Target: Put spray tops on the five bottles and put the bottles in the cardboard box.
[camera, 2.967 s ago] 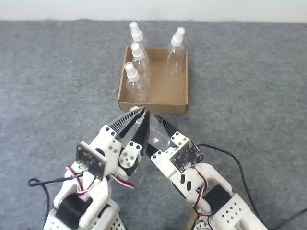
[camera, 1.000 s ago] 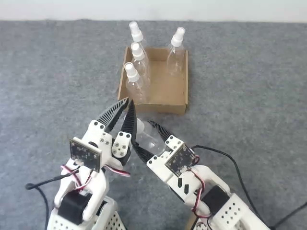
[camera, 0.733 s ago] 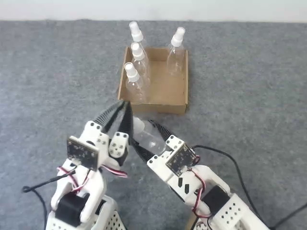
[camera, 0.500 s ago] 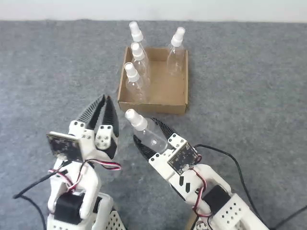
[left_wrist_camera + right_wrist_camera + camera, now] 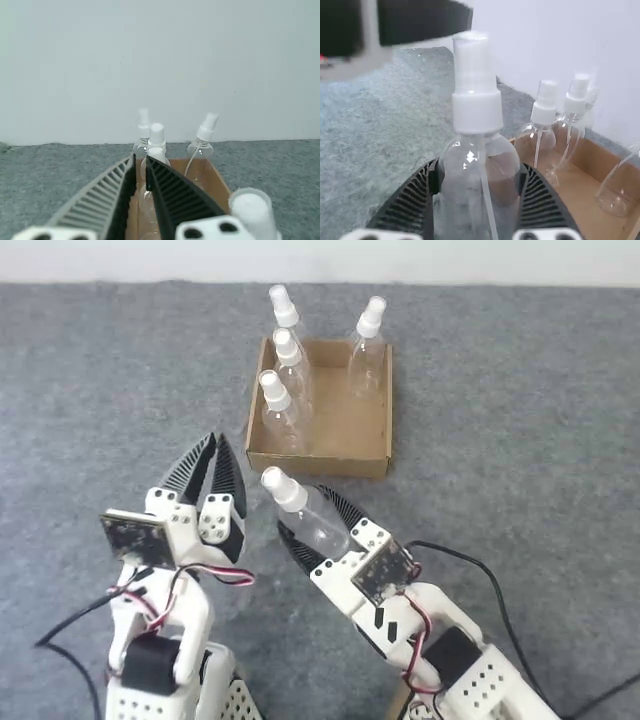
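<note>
The right gripper (image 5: 300,508) is clamped on a clear plastic bottle (image 5: 318,522), one black ribbed finger pressed to each side of the round body. The bottle leans up and away from the gripper's palm, and its white spray top (image 5: 279,485) stands out past the fingertips. In the right wrist view the same gripper (image 5: 479,170) hugs the bottle (image 5: 470,200) at its shoulder, with the spray top (image 5: 475,100) seated on the neck just beyond the fingertips.

The left gripper (image 5: 215,440) hangs just beside the held bottle, on the spray-top side and clear of it. Its two fingers are parted by a narrow gap and grip nothing. In its own wrist view the left gripper (image 5: 141,160) shows that slit running between the fingers, and the held spray top (image 5: 252,210) sits close beside one finger.

Ahead of both grippers, a short way beyond their fingertips, lies the open brown cardboard box (image 5: 318,462) on the grey carpet-like table cover (image 5: 520,440). Four more clear bottles with white spray tops stand upright there. Three form a line on the side of the box ahead of the left gripper: nearest (image 5: 276,408), middle (image 5: 290,362) and farthest (image 5: 283,306). The farthest one's foot is hidden behind the middle one. The fourth (image 5: 368,342) stands in the far corner of the box, ahead of the right gripper.
</note>
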### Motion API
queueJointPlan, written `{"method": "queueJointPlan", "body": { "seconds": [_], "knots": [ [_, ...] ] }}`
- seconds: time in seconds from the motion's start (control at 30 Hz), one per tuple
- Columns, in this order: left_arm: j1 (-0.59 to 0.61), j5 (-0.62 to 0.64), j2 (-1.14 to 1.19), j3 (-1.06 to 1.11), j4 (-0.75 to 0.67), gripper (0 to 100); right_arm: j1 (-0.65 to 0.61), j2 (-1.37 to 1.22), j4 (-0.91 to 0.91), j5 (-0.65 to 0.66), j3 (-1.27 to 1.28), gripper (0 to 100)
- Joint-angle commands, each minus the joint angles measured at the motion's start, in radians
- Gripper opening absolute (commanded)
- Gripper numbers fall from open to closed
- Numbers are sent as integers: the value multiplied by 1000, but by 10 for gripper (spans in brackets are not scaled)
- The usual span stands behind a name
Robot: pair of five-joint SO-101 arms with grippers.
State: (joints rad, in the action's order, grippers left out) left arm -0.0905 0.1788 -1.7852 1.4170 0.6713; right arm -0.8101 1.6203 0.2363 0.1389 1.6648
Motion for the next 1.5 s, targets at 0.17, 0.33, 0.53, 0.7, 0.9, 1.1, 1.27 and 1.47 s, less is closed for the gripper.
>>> {"method": "queueJointPlan", "body": {
  "seconds": [0.17,0.33,0.53,0.7,0.9,1.1,1.27,1.47],
  "knots": [
    [-101,-8,-9,19,-46,33,-50,202,185,-9,-63,37],
    [-236,-149,-11,18,6,32,-58,194,199,-9,-57,37],
    [-290,-213,-11,1,52,33,-58,194,199,-9,-37,37],
    [-290,-213,-11,-10,54,33,-58,194,199,-9,-31,37],
    [-290,-213,-11,-15,54,33,-56,194,199,-9,-28,37],
    [-281,-210,-11,-44,54,32,-50,194,199,-9,-12,37],
    [-281,-210,-11,-68,54,32,10,194,199,-14,-12,37],
    [-281,-213,-11,-136,54,33,36,194,199,-12,12,37]
  ]
}}
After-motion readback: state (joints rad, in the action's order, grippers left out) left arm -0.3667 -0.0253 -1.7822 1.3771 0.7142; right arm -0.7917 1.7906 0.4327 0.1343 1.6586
